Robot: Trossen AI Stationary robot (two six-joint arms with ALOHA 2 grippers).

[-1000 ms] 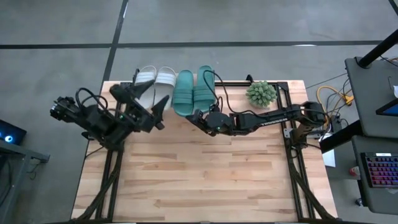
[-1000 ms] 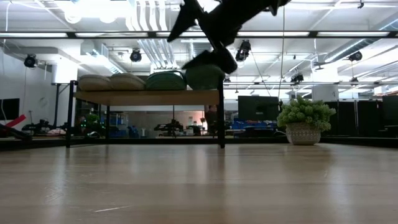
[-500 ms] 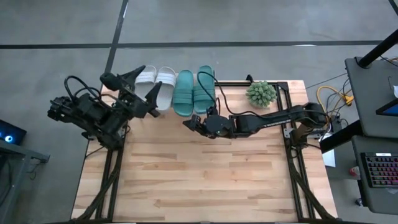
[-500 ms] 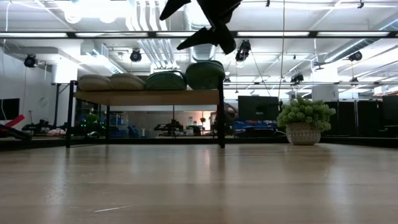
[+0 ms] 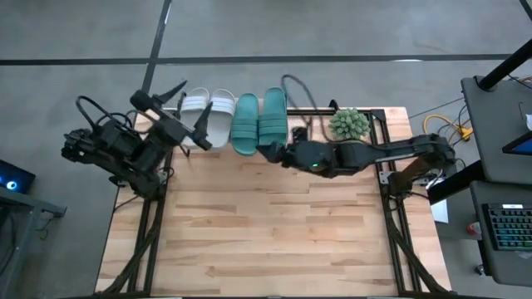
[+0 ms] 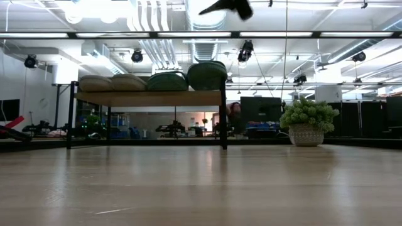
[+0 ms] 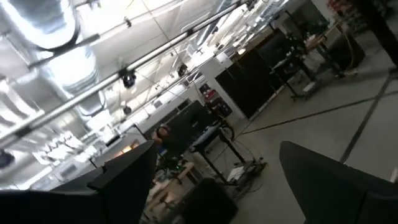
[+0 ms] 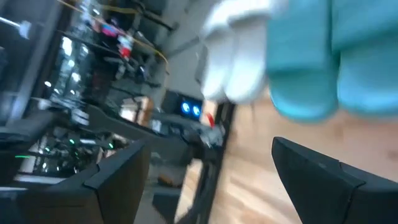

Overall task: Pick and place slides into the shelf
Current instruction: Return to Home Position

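the two pale slides (image 5: 208,116) and two teal slides (image 5: 259,123) are seen side by side on the shelf (image 6: 151,98) at the far edge of the bench (image 5: 274,232). no slide is left to be picked. the left gripper (image 5: 193,104) and right gripper (image 5: 270,153) are held near the shelf, fingers spread and empty. only parking the arms is judged to remain.

Grey concrete floor (image 5: 349,29) crossed by a dark line (image 5: 249,60), with silver ducts (image 6: 149,51) and bright lights (image 6: 94,7) overhead.

4 matt foam slides (image 5: 245,124) sit on a light-wood shelf (image 6: 151,98) with black metal legs.
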